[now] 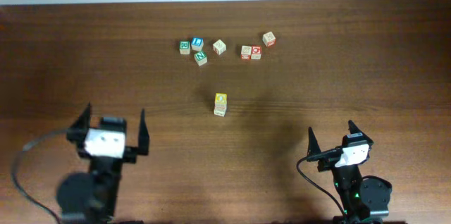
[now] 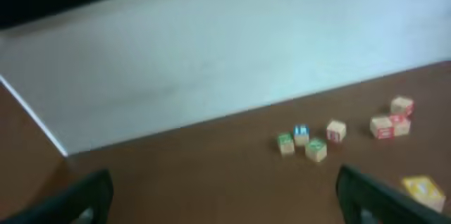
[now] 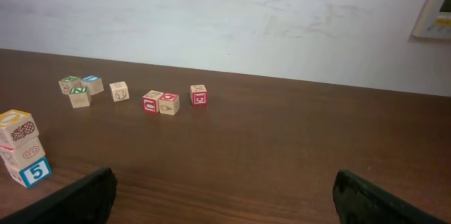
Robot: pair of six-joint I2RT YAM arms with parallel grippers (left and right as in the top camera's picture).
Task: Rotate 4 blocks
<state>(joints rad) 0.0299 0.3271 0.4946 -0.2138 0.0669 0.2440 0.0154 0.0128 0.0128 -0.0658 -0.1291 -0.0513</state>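
Left gripper [image 1: 116,110] is moving with jaws spread wide, gripping nothing and touching nothing; right gripper [image 1: 330,128] is still, likewise open and empty. Both are nearer the robot than the stack [image 1: 220,110], the left one to the stack's left, the right one to its right, both well apart from it. Yellow block [image 1: 220,98] is topping the stack, yellow face pointing up. The stack is standing upright, long axis vertical. Cream block [image 1: 219,46] is lying straight beyond the stack, turned slightly askew. Red-lettered cubes [image 1: 251,52] are lying beyond the stack, rightward.
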